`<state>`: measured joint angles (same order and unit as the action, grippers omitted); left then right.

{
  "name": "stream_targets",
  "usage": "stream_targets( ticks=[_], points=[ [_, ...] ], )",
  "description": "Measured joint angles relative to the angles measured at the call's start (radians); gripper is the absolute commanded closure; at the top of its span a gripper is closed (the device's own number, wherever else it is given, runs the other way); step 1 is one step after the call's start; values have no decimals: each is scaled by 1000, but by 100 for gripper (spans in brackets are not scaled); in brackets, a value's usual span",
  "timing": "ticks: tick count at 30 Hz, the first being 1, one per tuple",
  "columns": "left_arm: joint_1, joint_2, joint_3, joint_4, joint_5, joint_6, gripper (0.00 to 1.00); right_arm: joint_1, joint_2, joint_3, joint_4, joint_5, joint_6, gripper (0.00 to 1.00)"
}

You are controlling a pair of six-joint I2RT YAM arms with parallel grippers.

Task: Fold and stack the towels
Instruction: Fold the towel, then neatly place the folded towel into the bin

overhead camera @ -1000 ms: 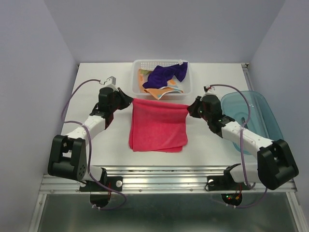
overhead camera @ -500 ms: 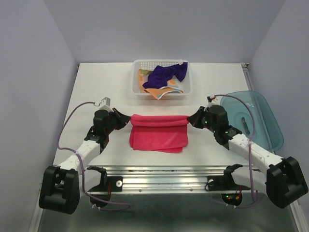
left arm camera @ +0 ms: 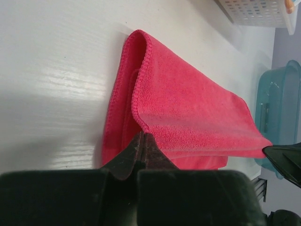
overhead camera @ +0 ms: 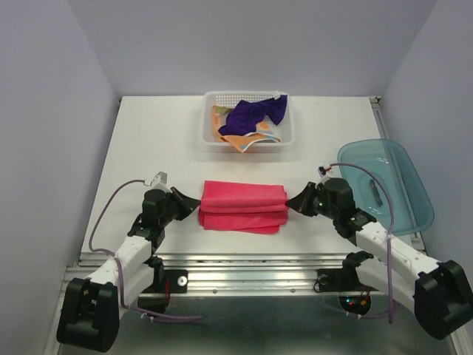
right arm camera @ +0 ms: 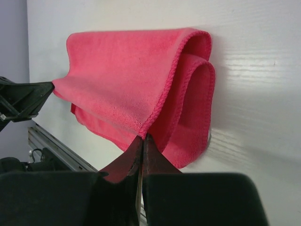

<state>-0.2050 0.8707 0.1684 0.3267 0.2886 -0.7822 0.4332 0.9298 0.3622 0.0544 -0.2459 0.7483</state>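
Observation:
The hot pink towel (overhead camera: 242, 205) lies folded over on itself near the table's front edge. My left gripper (overhead camera: 194, 207) is shut on the top layer's left corner (left arm camera: 143, 129). My right gripper (overhead camera: 293, 206) is shut on the top layer's right corner (right arm camera: 146, 132). Both hold that upper layer slightly lifted over the lower fold, seen from the side as a pink towel (left arm camera: 188, 108) in the left wrist view and pink towel (right arm camera: 136, 80) in the right. The dark purple towel (overhead camera: 255, 114) and the orange dotted towel (overhead camera: 238, 140) lie bunched in the white basket (overhead camera: 210, 100).
The white perforated basket stands at the back centre of the table. A translucent teal tray (overhead camera: 395, 177) sits at the right edge, close behind my right arm, and shows as a teal tray (left arm camera: 277, 108) in the left wrist view. A metal rail (overhead camera: 244, 262) runs along the front.
Both grippers have drawn the pink towel's far edge toward the front, folding it over itself. The towel now shows as a narrow band rather than a wide square.

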Motion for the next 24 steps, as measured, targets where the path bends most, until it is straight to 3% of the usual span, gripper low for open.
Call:
stream_targets(
  ticks=[9,11,12,14,17,18,20,21,24],
  points=[
    [0,-38,-22,-40,12,-24,100,0,0,-77,-1,-61,28,99],
    [0,-38,-28,-45,19,-28,88,0,8,-90,-1,-67,34,97],
    [0,-38,-30,-52,23,-30,70,0,15,-100,0,-71,38,94],
    [0,-38,-30,-57,32,-34,52,0,29,-113,2,-78,42,89],
    [0,-40,-30,-70,45,-39,33,2,40,-127,-2,-82,46,72],
    [0,-43,-30,-79,48,-43,25,3,41,-131,-4,-85,45,59],
    [0,-62,-29,-113,49,-41,7,7,41,-131,-18,-91,42,45],
    [0,-75,-29,-131,49,-44,4,7,40,-131,-24,-93,43,33],
    [-1,-136,-21,-201,23,-43,1,7,24,-130,-56,-95,38,24]
  ],
)
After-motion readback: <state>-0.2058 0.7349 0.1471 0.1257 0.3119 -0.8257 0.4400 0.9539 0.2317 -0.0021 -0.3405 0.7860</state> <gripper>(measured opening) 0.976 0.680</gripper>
